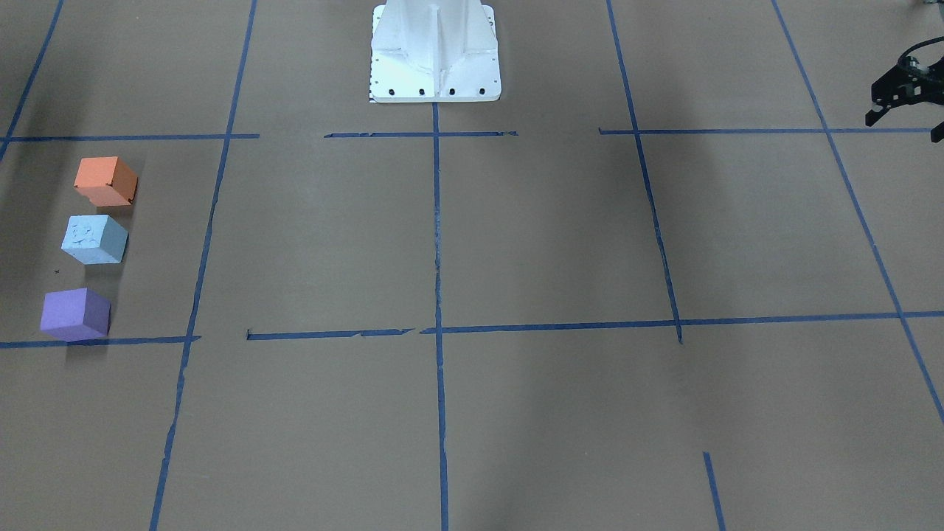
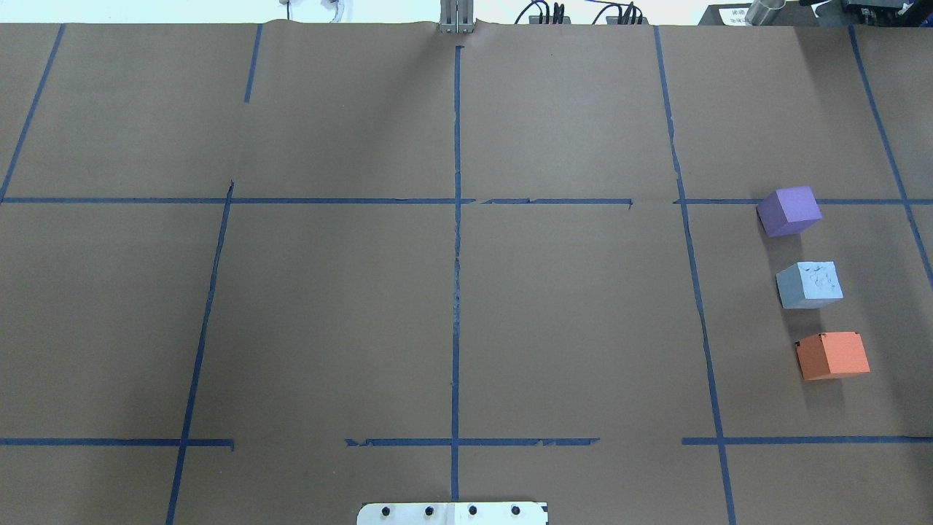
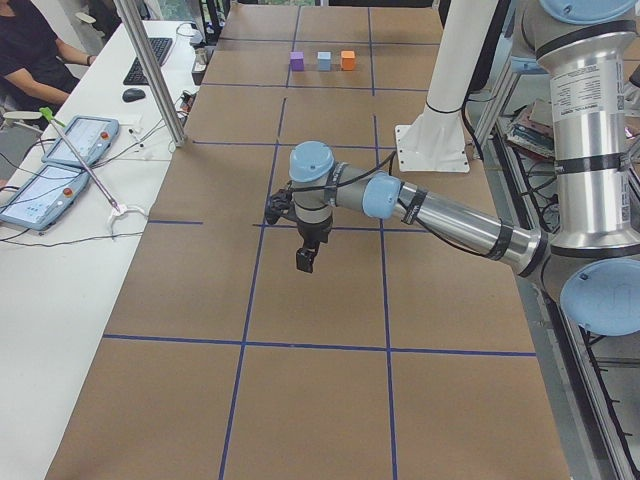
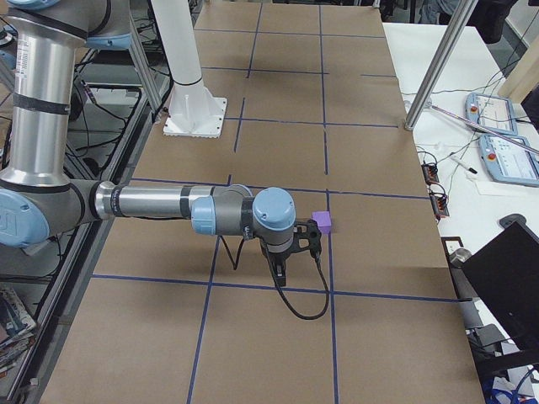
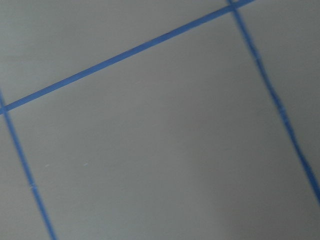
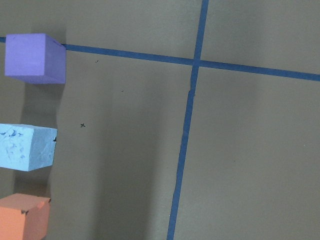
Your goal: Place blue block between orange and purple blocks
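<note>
The blue block (image 2: pixel 809 284) sits on the brown table between the purple block (image 2: pixel 789 211) and the orange block (image 2: pixel 832 355), apart from both, in one row at the robot's right. The front view shows the same row: orange (image 1: pixel 107 181), blue (image 1: pixel 94 240), purple (image 1: pixel 75 315). The right wrist view sees all three at its left edge, with the blue block (image 6: pixel 27 147) in the middle. My right gripper (image 4: pixel 280 271) hangs above the table near the purple block (image 4: pixel 322 221); it is open. My left gripper (image 1: pixel 906 124) is open and empty, far from the blocks.
The white robot pedestal (image 1: pixel 435 51) stands at the table's middle near the robot's edge. Blue tape lines (image 2: pixel 456 292) grid the brown paper. A side table with tablets (image 3: pixel 70 150) and a seated operator (image 3: pixel 30 45) lies beyond the far edge.
</note>
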